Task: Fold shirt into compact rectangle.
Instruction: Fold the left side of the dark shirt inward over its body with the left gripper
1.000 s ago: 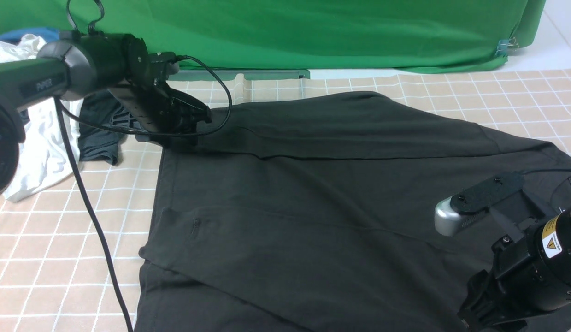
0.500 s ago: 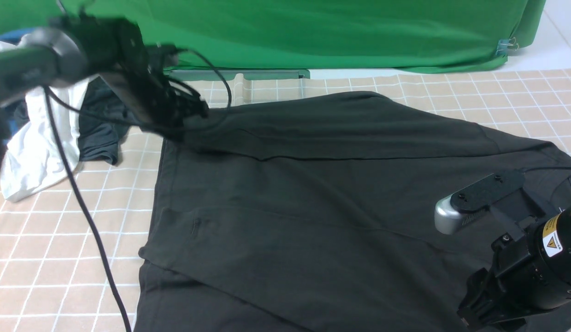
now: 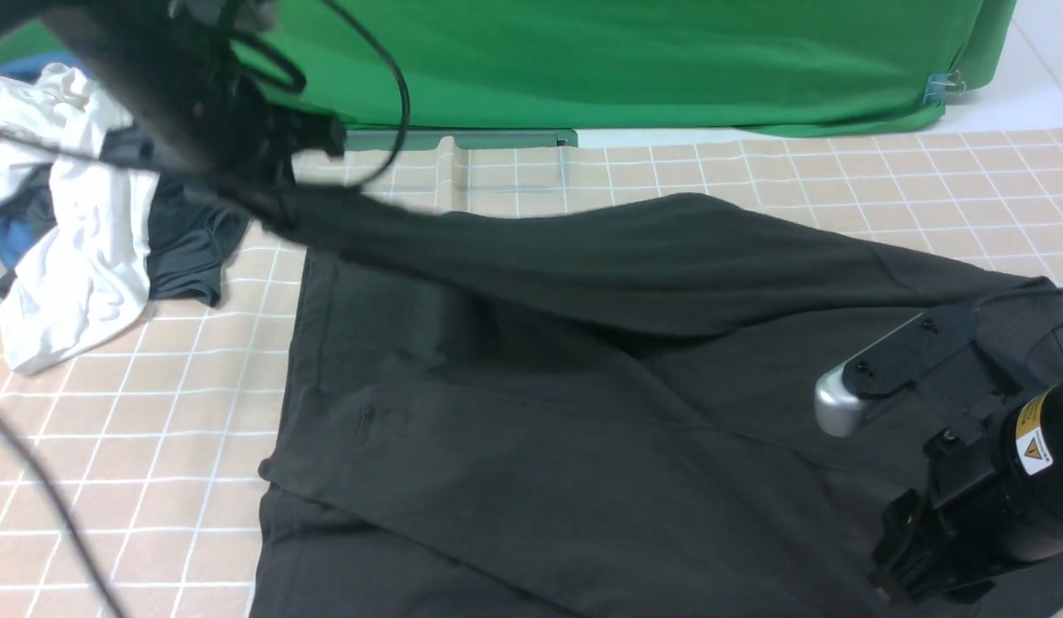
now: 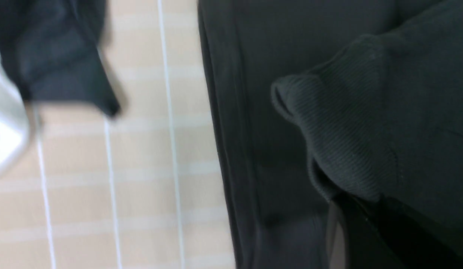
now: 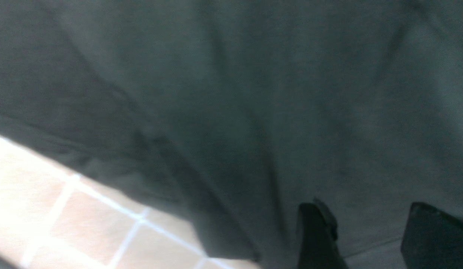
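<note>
The shirt sprawls black across the middle and lower right of the checked tabletop. Upper left, the left gripper, badly blurred, is clamped on the far corner, with the fabric raised in a taut ridge. Lower right, the right gripper hangs over the cloth, fingers spread, gripping nothing. A white garment lies heaped at the left edge.

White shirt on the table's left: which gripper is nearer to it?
Left. The left gripper hangs just beside the white shirt, holding the black T-shirt; the right gripper is far across, over that T-shirt's other side.
</note>
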